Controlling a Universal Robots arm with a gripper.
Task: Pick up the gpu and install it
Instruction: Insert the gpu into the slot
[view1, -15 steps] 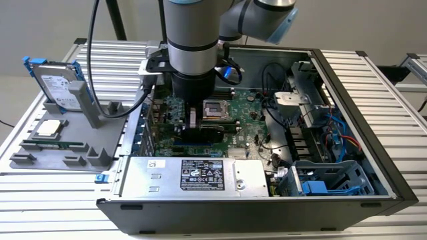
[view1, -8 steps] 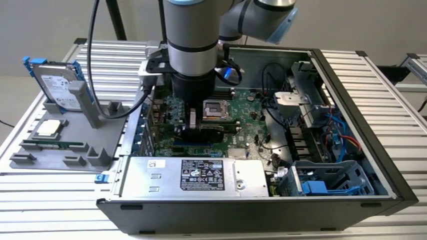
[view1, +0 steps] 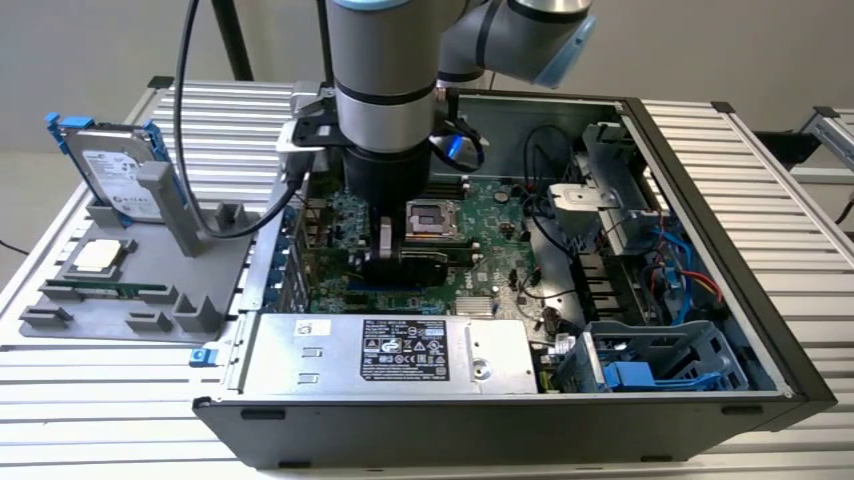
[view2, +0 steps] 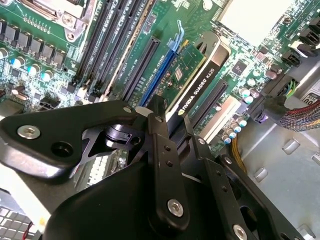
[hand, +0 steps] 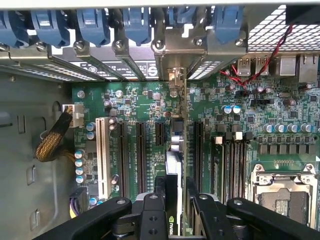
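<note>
While the arm is reaching down into the open computer case (view1: 747, 330), the gripper (hand: 176, 200) is holding the gpu (hand: 176, 150) edge-on between its fingers (hand: 155, 215), which are closing narrowly on the card. In the second wrist view the gpu (view2: 192, 75) is standing upright over the motherboard (view2: 45, 60), beside a black expansion slot (view2: 142, 67). In the exterior view the gripper (view1: 400, 255) is sitting low over the motherboard (view1: 501, 250). A hard drive (view1: 114, 170) is standing in a grey fixture (view1: 80, 320) on the surface (view1: 120, 400).

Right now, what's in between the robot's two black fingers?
The gpu stands on edge between the gripper's fingers, over the motherboard slots, in the first wrist view. The second wrist view shows its black cooler there too.
</note>
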